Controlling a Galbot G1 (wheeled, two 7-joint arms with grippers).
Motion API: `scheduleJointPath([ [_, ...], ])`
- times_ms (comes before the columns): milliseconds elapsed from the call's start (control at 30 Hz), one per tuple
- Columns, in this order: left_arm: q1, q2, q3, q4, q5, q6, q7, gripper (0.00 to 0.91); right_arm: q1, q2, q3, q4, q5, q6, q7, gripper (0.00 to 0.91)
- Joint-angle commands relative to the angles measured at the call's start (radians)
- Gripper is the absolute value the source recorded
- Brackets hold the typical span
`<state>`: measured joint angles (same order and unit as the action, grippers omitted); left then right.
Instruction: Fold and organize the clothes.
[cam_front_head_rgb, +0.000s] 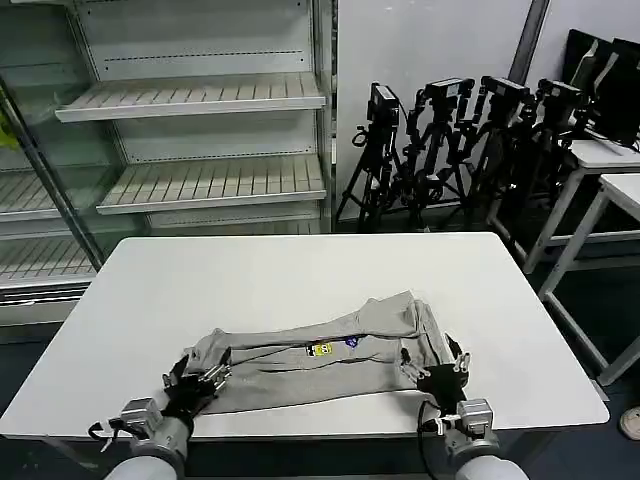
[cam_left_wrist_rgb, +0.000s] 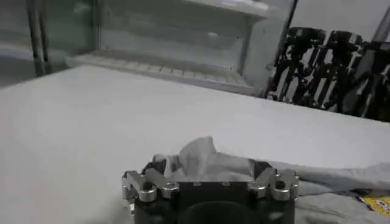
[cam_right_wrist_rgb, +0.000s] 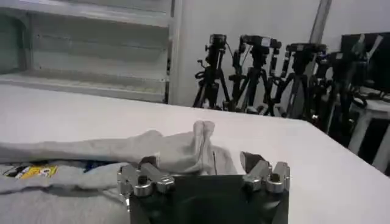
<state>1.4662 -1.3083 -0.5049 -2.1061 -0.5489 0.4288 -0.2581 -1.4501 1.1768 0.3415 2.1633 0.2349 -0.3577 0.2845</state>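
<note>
grey t-shirt (cam_front_head_rgb: 320, 355) lies bunched low centre on the white table (cam_front_head_rgb: 300, 275); left gripper (cam_front_head_rgb: 200, 378) open above its lower-left end; right gripper (cam_front_head_rgb: 435, 372) open above its lower-right end

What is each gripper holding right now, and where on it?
Neither holds anything: the left gripper is open above the grey T-shirt's left end, the right gripper above its right end, near the table's front edge.
</note>
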Motion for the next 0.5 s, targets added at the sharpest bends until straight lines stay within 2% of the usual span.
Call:
scheduleJointPath([
  [33,-0.016,-0.055,0.015,0.076,-0.053,-0.004,0.001,0.907,-0.032,0.002,0.009,0.02,-0.001,0.0,0.0,0.907],
  [100,-0.019,-0.056,0.015,0.087,-0.058,-0.005,0.001,0.907,-0.04,0.006,0.008,0.034,-0.002,-0.002,-0.001,0.907],
  [133,-0.021,-0.056,0.014,0.092,-0.058,-0.005,0.001,0.655,-0.041,0.006,0.008,0.036,-0.002,-0.002,0.0,0.907],
  [167,-0.022,-0.055,0.014,0.098,-0.059,-0.01,0.002,0.05,-0.044,0.007,0.008,0.038,-0.003,-0.002,0.0,0.907],
  [500,-0.024,-0.049,0.013,0.123,-0.074,-0.03,0.007,0.04,-0.049,0.018,0.001,0.04,-0.01,-0.002,-0.001,0.907],
])
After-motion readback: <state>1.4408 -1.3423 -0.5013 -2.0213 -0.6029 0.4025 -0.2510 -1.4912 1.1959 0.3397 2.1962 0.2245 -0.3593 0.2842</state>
